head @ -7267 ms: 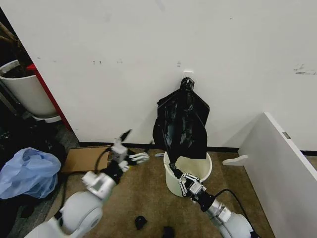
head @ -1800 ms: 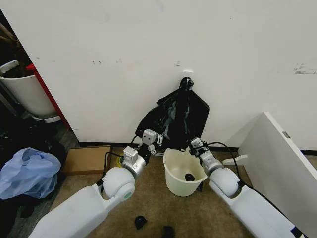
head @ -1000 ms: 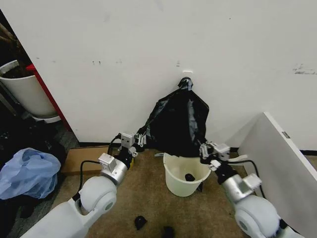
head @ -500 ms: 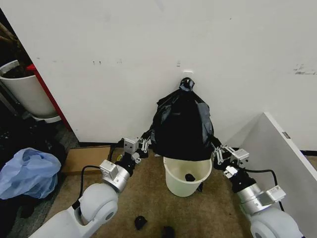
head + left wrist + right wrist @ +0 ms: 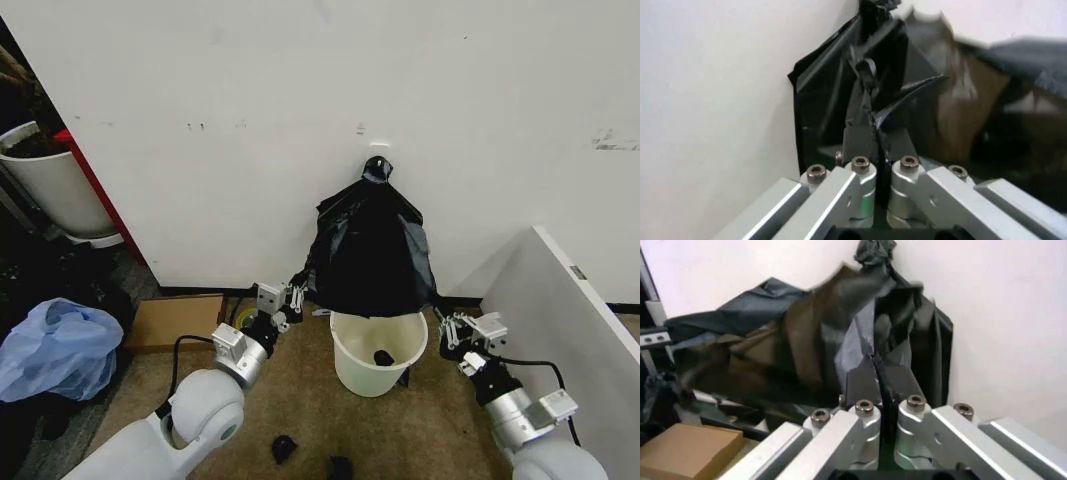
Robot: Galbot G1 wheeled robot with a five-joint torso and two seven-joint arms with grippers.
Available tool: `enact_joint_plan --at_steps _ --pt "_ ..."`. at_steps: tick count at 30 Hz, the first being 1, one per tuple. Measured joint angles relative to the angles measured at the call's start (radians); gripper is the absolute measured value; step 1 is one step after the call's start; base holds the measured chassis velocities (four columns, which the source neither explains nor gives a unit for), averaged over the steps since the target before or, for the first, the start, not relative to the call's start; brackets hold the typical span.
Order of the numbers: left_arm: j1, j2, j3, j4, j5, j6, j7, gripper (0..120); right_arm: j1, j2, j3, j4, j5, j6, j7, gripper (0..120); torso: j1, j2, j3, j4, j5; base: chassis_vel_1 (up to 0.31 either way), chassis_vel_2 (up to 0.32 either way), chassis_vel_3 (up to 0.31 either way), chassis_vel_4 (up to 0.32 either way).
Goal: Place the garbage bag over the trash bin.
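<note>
The garbage bag (image 5: 372,262) hangs glossy and black in front of the wall, its lower edge stretched just above the trash bin (image 5: 350,372), a small white bucket on the carpet. My left gripper (image 5: 298,294) is shut on the bag's left edge, and the left wrist view shows its fingers (image 5: 859,142) pinching black plastic (image 5: 840,85). At the bag's right edge my right gripper (image 5: 447,323) is shut on the film (image 5: 907,345). The bag's top merges with a knotted black sheaf (image 5: 377,168) on the wall. A small dark object (image 5: 382,356) lies inside the bin.
A larger white tub (image 5: 55,185) stands at the far left, with a light blue bag (image 5: 55,345) and a flat cardboard box (image 5: 170,318) on the floor nearby. A white panel (image 5: 570,330) walls off the right side. Small dark bits (image 5: 283,447) lie on the carpet.
The left gripper has shut on the bag, and the right one has taken a new hold. The right one moved up and outward to the right, the left one dropped slightly, and the bag's lower edge now spreads wider over the bin.
</note>
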State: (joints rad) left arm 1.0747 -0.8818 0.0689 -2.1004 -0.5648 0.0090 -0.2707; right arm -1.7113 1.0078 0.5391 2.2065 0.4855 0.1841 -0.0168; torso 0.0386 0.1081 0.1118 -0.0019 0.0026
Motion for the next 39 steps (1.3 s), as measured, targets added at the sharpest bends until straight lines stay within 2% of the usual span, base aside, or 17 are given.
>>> enact_joint_plan --at_steps 7,14,20,25,31,36,39 --pt "-0.019 -0.007 0.029 0.020 0.008 -0.005 0.000 0 -0.009 0.009 -0.003 -0.009 0.000 0.002 0.000 0 0.000 0.000 0.000 -0.0001 0.0000 0.000 0.000 0.000 0.000" --pt "-0.067 -0.050 0.065 0.067 0.013 -0.008 -0.003 0 0.067 0.016 -0.003 -0.047 0.006 -0.009 0.026 0 0.000 0.000 0.000 0.0001 0.0000 0.000 0.000 0.000 0.000" --pt "-0.092 -0.077 0.103 0.081 0.009 -0.006 -0.005 0 0.043 0.020 0.026 -0.069 0.007 -0.011 0.038 0 0.000 0.000 0.000 0.0000 0.0000 0.000 0.000 0.000 0.000" --pt "-0.145 -0.119 0.172 0.106 -0.006 -0.004 -0.016 0 0.012 0.026 0.067 -0.068 0.007 -0.002 0.043 0 0.000 0.000 0.000 -0.0002 0.0002 0.000 0.000 0.000 0.000" --pt "-0.153 -0.178 0.206 0.138 -0.011 -0.005 -0.028 0 -0.011 0.030 0.088 -0.045 -0.001 -0.002 0.043 0 0.000 0.000 0.000 -0.0001 0.0000 0.000 0.000 0.000 0.000" --pt "-0.114 -0.236 0.205 0.187 -0.010 -0.018 -0.048 0 -0.005 0.047 0.051 -0.096 -0.029 0.017 0.041 0 0.000 0.000 0.000 -0.0001 0.0000 0.000 0.000 0.000 0.000" --pt "-0.098 -0.239 0.199 0.217 -0.009 -0.025 -0.061 0 0.015 0.077 0.001 -0.139 -0.059 0.027 0.042 0 0.000 0.000 0.000 -0.0001 0.0001 0.000 0.000 0.000 0.000"
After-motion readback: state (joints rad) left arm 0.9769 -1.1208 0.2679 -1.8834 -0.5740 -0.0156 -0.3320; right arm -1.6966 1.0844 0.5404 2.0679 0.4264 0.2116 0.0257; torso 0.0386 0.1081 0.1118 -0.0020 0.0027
